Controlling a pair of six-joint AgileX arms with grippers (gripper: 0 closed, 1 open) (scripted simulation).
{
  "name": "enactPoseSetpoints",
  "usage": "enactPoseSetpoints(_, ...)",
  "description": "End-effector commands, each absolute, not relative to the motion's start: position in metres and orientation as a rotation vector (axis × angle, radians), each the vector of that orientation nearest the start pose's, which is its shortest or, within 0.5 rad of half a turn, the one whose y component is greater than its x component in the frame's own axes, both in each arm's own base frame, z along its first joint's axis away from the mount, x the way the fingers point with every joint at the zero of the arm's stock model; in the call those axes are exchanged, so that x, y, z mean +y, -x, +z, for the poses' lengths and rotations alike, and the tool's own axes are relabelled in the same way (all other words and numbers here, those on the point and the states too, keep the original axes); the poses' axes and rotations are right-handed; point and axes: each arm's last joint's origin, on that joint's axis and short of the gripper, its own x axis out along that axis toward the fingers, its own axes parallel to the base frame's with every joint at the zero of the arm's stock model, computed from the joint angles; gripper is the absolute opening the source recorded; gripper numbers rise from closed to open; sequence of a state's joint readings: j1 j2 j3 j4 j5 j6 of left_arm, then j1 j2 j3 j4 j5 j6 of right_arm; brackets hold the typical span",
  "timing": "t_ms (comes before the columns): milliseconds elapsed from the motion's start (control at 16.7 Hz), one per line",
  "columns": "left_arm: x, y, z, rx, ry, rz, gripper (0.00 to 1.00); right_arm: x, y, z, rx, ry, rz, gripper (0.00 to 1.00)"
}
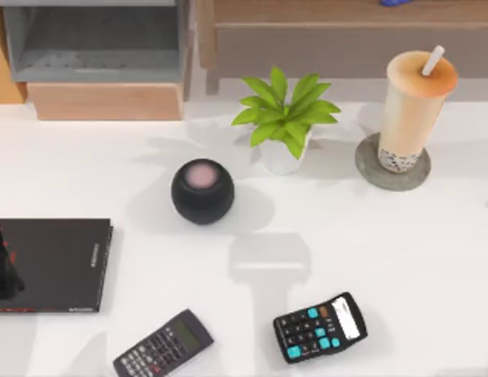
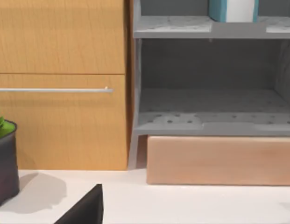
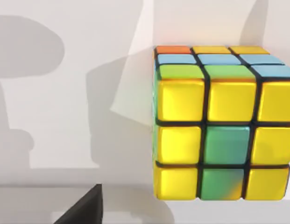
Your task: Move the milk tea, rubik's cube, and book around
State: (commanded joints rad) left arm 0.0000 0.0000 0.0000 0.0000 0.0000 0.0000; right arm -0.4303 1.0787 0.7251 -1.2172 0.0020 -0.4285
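When read from the near edge of the white table [image 1: 432, 259] toward the back: first a grey calculator [image 1: 163, 345] and, just to its right, a black calculator [image 1: 321, 327] with teal keys, both lying flat and apart from each other. At the left edge, a black book [image 1: 51, 265] with red marks, partly covered by the dark left gripper [image 1: 1, 271]; cannot tell whether spread or pressed together. Wide bare surface on the right half, from the calculators up to the coaster.

Further back, near the middle, a black round speaker [image 1: 202, 191]. Behind it and to the right, a green plant [image 1: 284, 118] in a white pot. Well to the right of the plant, the milk tea [image 1: 416, 110], upright on a grey coaster [image 1: 368, 169], with straw in the lid.

Seen from the right wrist: the rubik's cube [image 3: 219, 126] resting on a white surface, mostly yellow on the facing side, with a dark part of the right gripper [image 3: 86, 210] near it but apart; grip state impossible to tell.

Seen from the left wrist, at the back: a grey shelf unit [image 2: 210, 126] beside a wooden cabinet [image 2: 60, 84], lower compartment holding nothing, and a teal-and-white item [image 2: 218, 10] standing on the upper shelf.
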Motion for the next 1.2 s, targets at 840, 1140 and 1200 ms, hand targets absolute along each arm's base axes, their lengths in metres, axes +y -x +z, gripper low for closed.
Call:
enactPoseSetpoints(840,-0.001,-0.106,0.16,0.0,0.0,0.0,1.0,-0.063,-0.138,0.145,1.571,-0.007,-0.007,1.0)
enactPoseSetpoints(1140,-0.001,-0.106,0.16,0.0,0.0,0.0,1.0,-0.063,-0.138,0.145,1.571,-0.007,-0.007,0.77)
enactPoseSetpoints(1200,-0.001,-0.106,0.16,0.0,0.0,0.0,1.0,-0.063,-0.138,0.145,1.571,-0.007,-0.007,0.7)
